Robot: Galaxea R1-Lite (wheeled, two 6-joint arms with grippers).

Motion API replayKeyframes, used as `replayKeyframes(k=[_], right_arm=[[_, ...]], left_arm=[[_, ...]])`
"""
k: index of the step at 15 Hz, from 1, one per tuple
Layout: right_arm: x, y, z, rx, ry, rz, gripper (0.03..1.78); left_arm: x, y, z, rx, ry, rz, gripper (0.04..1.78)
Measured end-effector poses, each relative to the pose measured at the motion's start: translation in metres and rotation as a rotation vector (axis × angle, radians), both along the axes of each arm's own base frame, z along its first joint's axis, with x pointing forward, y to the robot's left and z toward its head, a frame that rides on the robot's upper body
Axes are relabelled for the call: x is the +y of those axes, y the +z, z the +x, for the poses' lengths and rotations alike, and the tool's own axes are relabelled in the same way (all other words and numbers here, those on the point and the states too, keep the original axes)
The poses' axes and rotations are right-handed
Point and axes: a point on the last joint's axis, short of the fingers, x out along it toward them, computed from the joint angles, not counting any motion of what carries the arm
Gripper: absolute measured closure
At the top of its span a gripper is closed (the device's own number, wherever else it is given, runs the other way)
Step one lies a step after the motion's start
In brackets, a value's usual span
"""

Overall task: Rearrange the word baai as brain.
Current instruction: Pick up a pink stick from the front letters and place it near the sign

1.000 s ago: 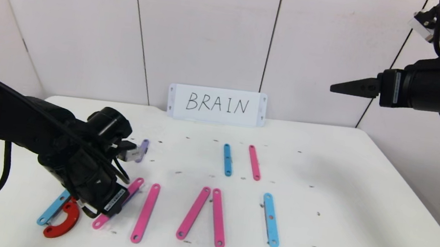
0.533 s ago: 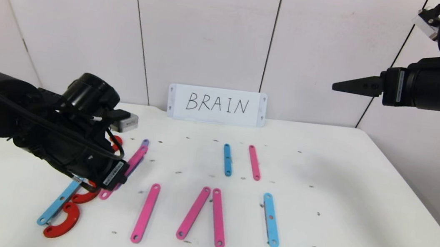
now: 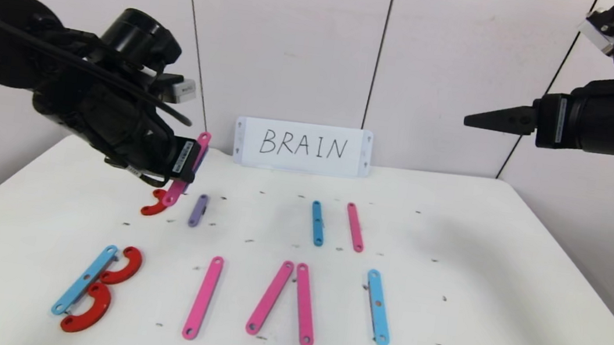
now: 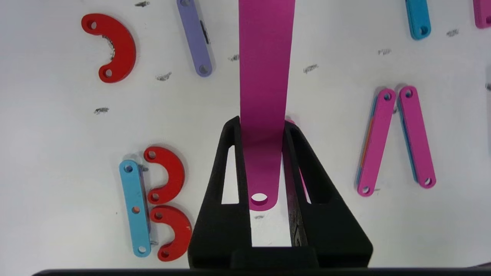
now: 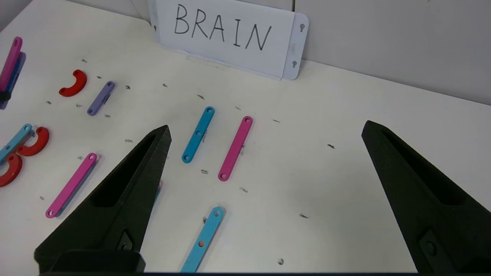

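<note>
The word "BRAIN" is read in black handwritten capitals on the white rectangular card (image 3: 302, 147) propped against the wall panels at the back of the white table (image 3: 503, 290); the same card (image 5: 226, 36) is seen in the right wrist view, lettering plain. A small white label with dark print is carried on the black left gripper (image 3: 186, 165) near its fingers, but its characters cannot be made out. No other legible text, brand or number is seen.
</note>
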Motion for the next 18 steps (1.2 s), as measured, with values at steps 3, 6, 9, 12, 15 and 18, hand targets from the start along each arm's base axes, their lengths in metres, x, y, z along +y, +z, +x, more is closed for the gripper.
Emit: replayKeyframes(k=[3, 6, 9, 12, 15, 18], right_arm=[[0.000, 0.000, 0.000, -0.002, 0.000, 0.000, 0.07], [0.000, 0.001, 0.000, -0.003, 0.000, 0.001, 0.07], [0.000, 0.001, 0.000, -0.004, 0.000, 0.001, 0.07], [0.000, 0.001, 0.000, -0.003, 0.000, 0.001, 0.07], [0.000, 0.000, 0.000, -0.002, 0.000, 0.000, 0.07], [0.000, 0.000, 0.000, -0.002, -0.001, 0.000, 0.07]], left_arm=[[-0.014, -0.014, 0.033, 0.035, 0.049, -0.012, 1.53], [-0.033, -0.041, 0.061, 0.089, 0.095, -0.040, 1.53], [-0.049, -0.070, 0.078, 0.143, 0.102, -0.034, 1.53], [-0.058, -0.095, 0.093, 0.176, 0.111, -0.023, 1.53], [-0.065, -0.117, 0.103, 0.199, 0.138, -0.010, 1.53], [-0.067, -0.127, 0.108, 0.210, 0.152, 0.002, 1.53]])
